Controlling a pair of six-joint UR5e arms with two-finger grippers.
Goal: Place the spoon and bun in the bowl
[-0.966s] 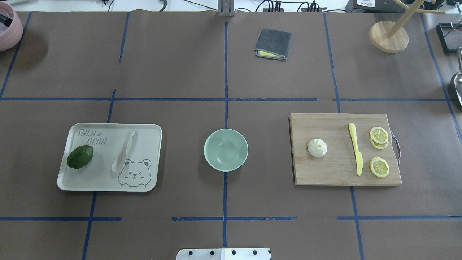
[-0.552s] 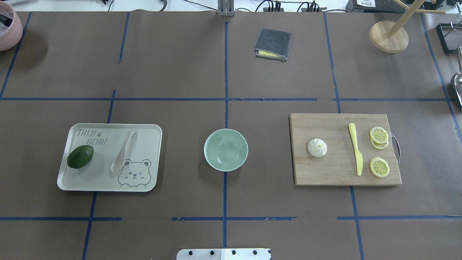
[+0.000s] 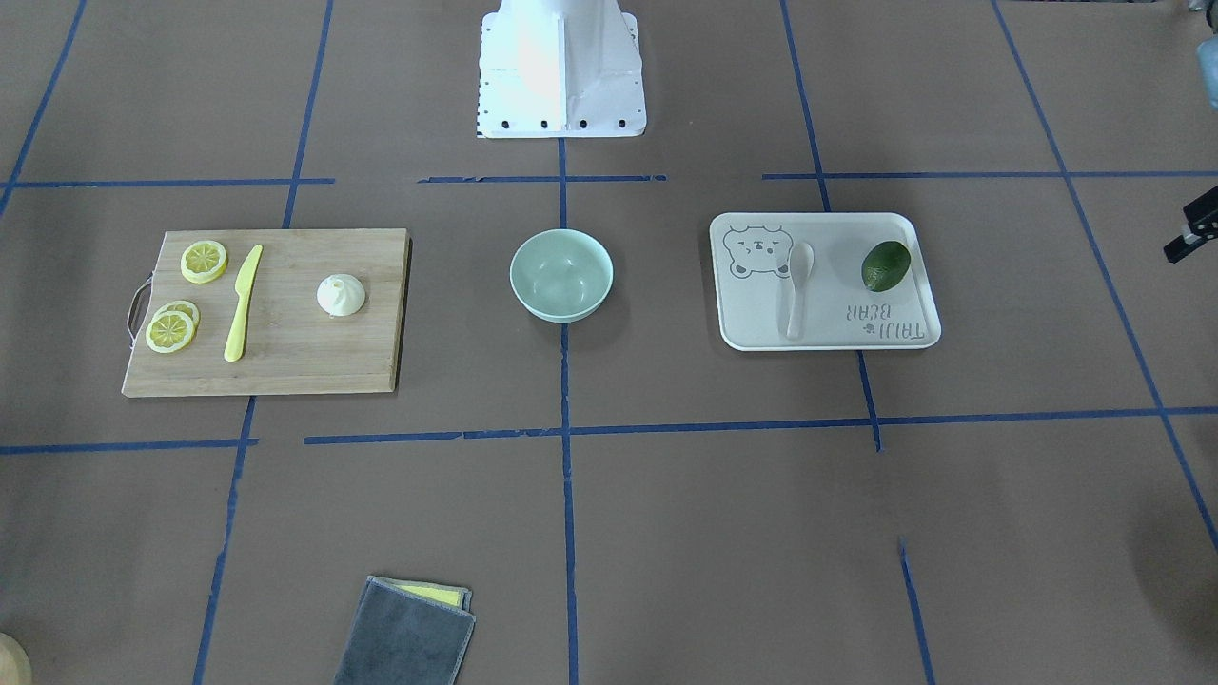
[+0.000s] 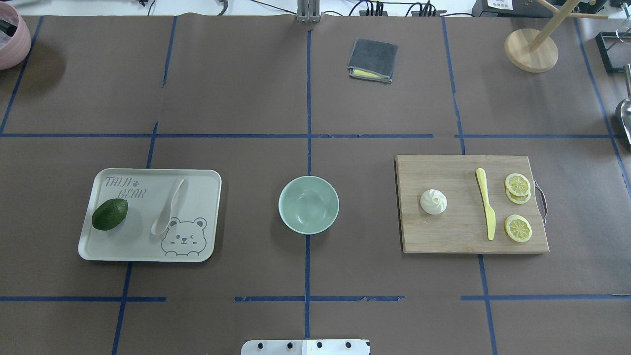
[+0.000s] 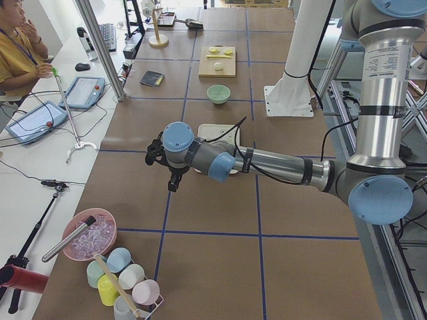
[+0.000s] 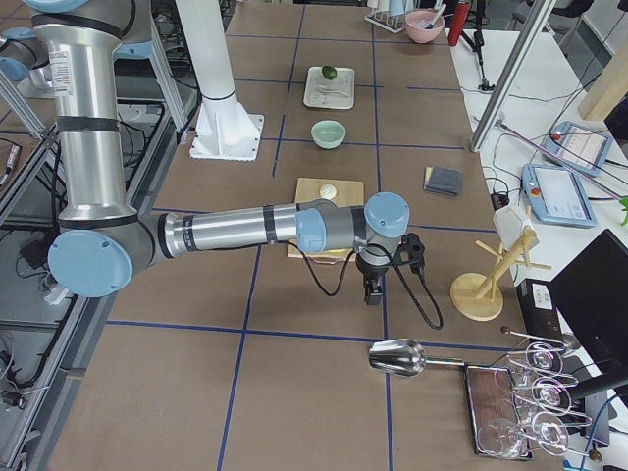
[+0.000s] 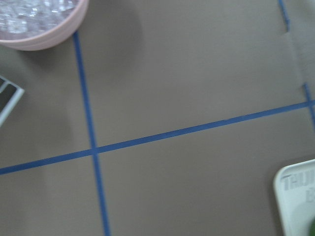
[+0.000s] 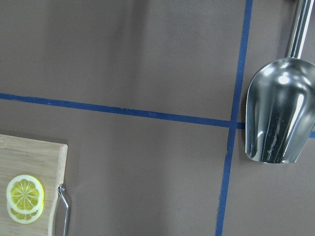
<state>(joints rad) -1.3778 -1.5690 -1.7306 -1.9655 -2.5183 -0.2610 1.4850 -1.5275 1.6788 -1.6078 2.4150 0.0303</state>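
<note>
**Position of task items.** The spoon (image 4: 167, 207) lies flat on the bear-print tray (image 4: 128, 244), beside the avocado (image 4: 109, 214) but apart from it. The bun (image 4: 433, 202) sits pleats-up on the wooden cutting board (image 4: 453, 231), at the end nearer the bowl (image 4: 308, 204). The bowl stands between tray and board with nothing in it. Neither transfer has been made yet.

**Grippers.** The left gripper (image 5: 172, 183) hangs over bare table outboard of the tray. The right gripper (image 6: 371, 292) hangs outboard of the board's handle end, near a metal scoop (image 8: 278, 115). Both appear only in side views, with their fingers apart.

**Probable faults.**
- The spoon is low and thin. A descent that is too deep would strike the tray, and one that is too shallow would close on air or push the spoon along.
- A nudge to the avocado could roll it onto the spoon.
- The bun is domed and probably soft, so an off-centre or hard pinch could eject or squash it.
- Both arms end at the same bowl, and simultaneous approaches risk contact between them.

**Obstructions.** The yellow knife (image 4: 486, 203) and lemon slices (image 4: 517, 228) lie between the right gripper and the bun, so a low inward pass would sweep them. The folded grey cloth (image 4: 372, 59) and wooden stand (image 4: 531, 49) lie well apart from both routes.
</note>
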